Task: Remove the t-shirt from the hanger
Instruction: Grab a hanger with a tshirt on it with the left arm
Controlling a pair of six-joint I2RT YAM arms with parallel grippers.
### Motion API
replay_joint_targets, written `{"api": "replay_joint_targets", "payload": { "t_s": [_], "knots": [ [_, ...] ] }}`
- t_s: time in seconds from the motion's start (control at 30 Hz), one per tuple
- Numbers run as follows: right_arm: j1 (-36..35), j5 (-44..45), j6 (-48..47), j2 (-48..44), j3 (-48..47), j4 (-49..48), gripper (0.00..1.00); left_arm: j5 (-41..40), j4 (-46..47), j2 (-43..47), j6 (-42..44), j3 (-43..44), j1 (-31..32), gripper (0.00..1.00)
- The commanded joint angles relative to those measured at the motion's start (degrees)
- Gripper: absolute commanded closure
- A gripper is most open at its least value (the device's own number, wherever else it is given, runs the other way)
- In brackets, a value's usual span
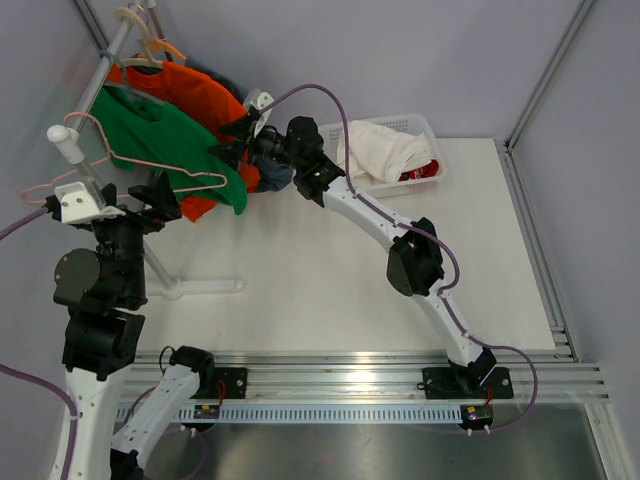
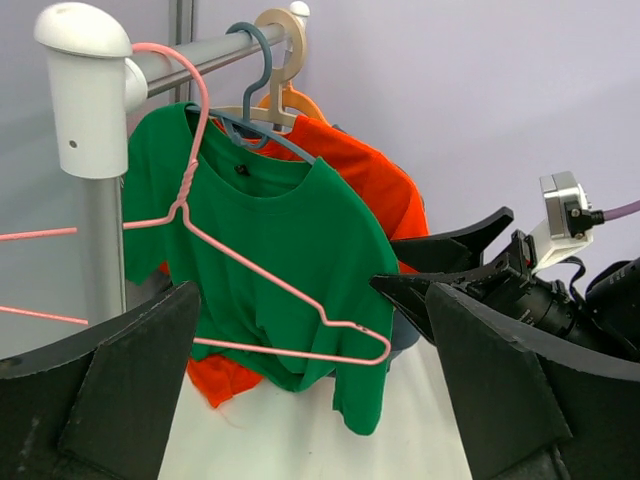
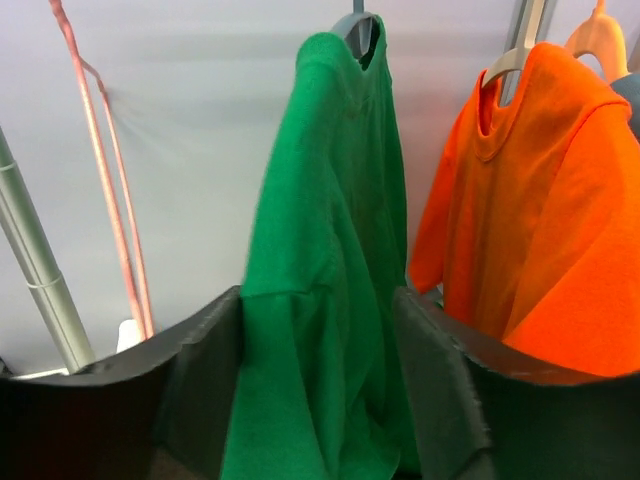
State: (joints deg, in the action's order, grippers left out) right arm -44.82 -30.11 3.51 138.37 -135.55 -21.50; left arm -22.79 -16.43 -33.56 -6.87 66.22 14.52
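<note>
Basket [image 1: 432, 135] of white (seemingly red) cloth [image 1: 385, 150]; left tool [image 2: 310, 330] agape, right tool [image 3: 318, 300] apart astride green t-shirt [image 2: 290, 240].

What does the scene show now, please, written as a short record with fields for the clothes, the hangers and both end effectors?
rack: carries the hangers
pink hanger: bare wire, in front of the green shirt
green shirt: on a blue hanger
orange shirt: hangs behind the green one
right end effector: open, one finger on each side of the green shirt
left end effector: open, holds nothing, faces the rack
basket: holds a white cloth
</note>
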Motion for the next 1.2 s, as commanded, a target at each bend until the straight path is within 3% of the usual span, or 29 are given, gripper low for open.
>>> {"api": "replay_joint_targets", "payload": {
  "t_s": [0.0,0.13,0.17,0.27,0.47,0.73,0.83,0.9,1.07,1.1,1.17],
  "knots": [
    [-1.50,2.85,-2.71,0.24,-4.46,-1.18,0.35,-1.82,1.57,-1.33,1.86,1.64,0.15,0.01],
    [-1.76,4.97,-3.16,0.06,-4.20,-2.76,0.56,-2.18,1.05,-4.13,2.39,3.21,0.15,0.01],
    [-1.76,5.23,-3.16,-0.02,-3.85,-3.20,0.66,-2.18,0.70,-5.80,2.48,4.78,0.15,0.01],
    [-1.76,6.03,-3.16,-0.81,-1.93,-5.65,0.83,-2.44,-0.97,-9.05,3.01,7.69,0.15,0.01],
    [-1.76,7.34,-3.07,-2.92,1.24,-9.26,0.91,-4.37,-6.58,-22.57,4.33,20.50,0.15,0.01],
    [-1.68,9.36,-6.14,-5.65,6.08,-11.55,0.88,-5.42,-13.62,-35.68,1.60,33.43,-0.11,0.01],
    [-1.68,9.19,-6.76,-5.91,6.79,-12.34,0.83,-6.22,-21.26,-44.46,0.38,44.06,-1.25,0.01],
    [-1.68,9.02,-6.93,-5.74,6.61,-12.60,0.79,-2.47,-26.26,-49.65,-1.55,51.28,-4.23,0.01],
    [-1.68,8.31,-6.85,-4.68,5.20,-12.43,0.67,-1.12,-24.71,-51.61,-5.95,50.51,-7.32,0.01],
    [-1.68,8.14,-6.67,-4.60,5.12,-12.69,0.59,-1.64,-23.40,-51.26,-6.92,48.59,-7.32,0.01],
    [-1.68,8.05,-6.59,-4.86,5.38,-12.96,0.53,-1.65,-21.47,-50.90,-8.32,46.82,-7.32,0.05]
  ]
}}
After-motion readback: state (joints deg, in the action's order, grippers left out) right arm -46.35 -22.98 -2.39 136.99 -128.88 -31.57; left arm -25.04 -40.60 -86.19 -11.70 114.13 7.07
